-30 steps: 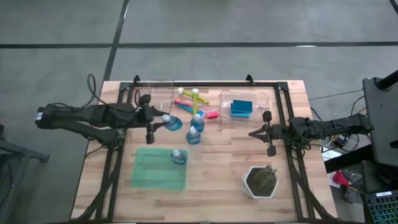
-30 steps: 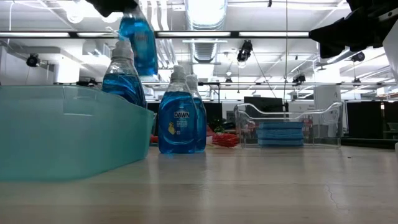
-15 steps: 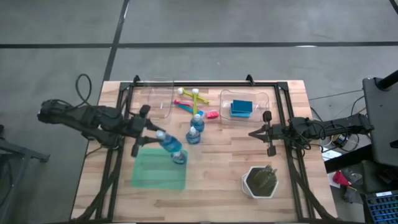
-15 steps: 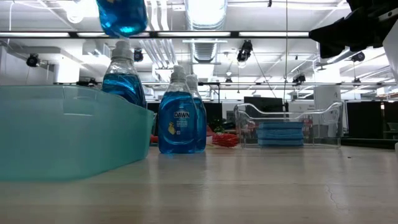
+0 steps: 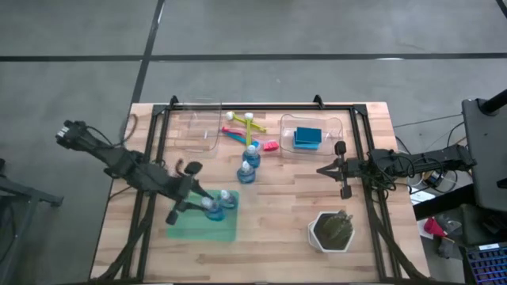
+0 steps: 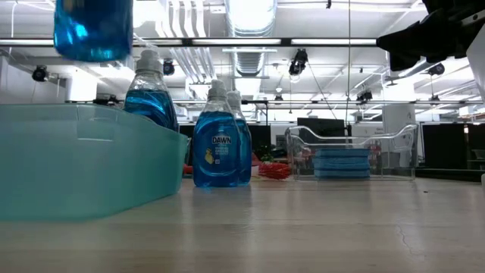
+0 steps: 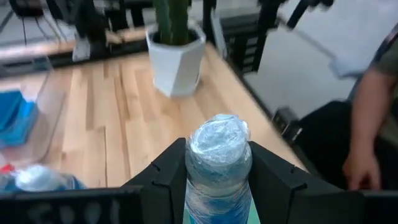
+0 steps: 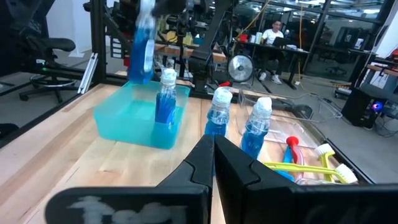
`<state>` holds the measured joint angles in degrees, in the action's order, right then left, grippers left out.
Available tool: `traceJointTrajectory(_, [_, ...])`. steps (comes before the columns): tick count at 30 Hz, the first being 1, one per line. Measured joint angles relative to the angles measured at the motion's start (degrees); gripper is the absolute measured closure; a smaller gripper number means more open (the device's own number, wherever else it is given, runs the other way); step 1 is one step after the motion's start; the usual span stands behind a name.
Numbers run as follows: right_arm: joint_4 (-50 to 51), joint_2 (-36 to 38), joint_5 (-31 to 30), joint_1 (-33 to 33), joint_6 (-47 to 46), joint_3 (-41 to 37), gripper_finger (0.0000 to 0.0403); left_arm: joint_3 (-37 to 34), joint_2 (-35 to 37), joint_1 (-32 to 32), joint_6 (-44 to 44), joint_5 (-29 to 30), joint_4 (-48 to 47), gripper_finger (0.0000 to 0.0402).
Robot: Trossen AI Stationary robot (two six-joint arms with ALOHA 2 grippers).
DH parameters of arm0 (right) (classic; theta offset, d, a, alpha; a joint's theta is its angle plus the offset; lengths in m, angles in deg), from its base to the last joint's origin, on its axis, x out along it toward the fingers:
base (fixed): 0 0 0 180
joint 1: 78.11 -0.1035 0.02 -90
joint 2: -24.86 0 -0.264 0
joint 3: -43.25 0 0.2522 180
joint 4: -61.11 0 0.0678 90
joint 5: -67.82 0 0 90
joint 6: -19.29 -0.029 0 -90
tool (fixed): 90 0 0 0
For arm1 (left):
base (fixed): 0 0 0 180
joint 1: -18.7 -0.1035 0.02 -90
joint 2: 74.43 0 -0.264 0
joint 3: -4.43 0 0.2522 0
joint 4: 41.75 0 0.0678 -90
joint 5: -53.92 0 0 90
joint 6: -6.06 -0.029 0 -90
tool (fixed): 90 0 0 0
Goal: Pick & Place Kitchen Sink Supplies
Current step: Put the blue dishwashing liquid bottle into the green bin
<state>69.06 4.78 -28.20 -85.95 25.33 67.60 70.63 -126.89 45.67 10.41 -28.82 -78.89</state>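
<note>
Sorting partly done, as far as can be judged. One bottle [image 5: 228, 199] stands upright in the green bin [image 5: 184, 222]. Left claw [image 5: 195, 207] is closed on a second bottle [image 5: 211, 207], held above the bin just beside the first; the low view shows this bottle's base above the bin's rim, so not set down yet. Two more bottles [image 5: 249, 165] stand upright together mid-bench, untouched. Both blue sponges [image 5: 307, 138] lie stacked in the clear bin [image 5: 285, 125]. Brushes [image 5: 242, 127] lie loose on the bench [image 5: 277, 206] between that bin and a second, empty-looking clear bin [image 5: 198, 136].

Held bottle: small, clear, blue liquid, white cap; left wrist view shows both fingers pressed against its sides.

Right claw [image 5: 322, 169] waits near the sponge bin, fingers together, holding nothing.
</note>
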Motion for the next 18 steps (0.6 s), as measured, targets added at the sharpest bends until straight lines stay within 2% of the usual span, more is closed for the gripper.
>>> traceJointTrajectory(6, [-0.01, -0.01, -0.02, -0.01, 0.12, 0.0, 0.0394, -4.05, -5.48, 0.41, 1.47, 0.86, 7.65, 0.0268])
traceJointTrajectory(12, [0.0, 0.0, -0.02, 0.0, 0.02, 0.0, 0.0394, -7.95, -8.99, 0.43, 3.53, 3.35, 8.68, 0.0268])
traceJointTrajectory(18, [0.0, 0.0, -0.02, 0.0, -0.01, 0.0, 0.0394, -13.09, -10.48, 0.48, 3.91, 3.16, 20.16, 0.0267])
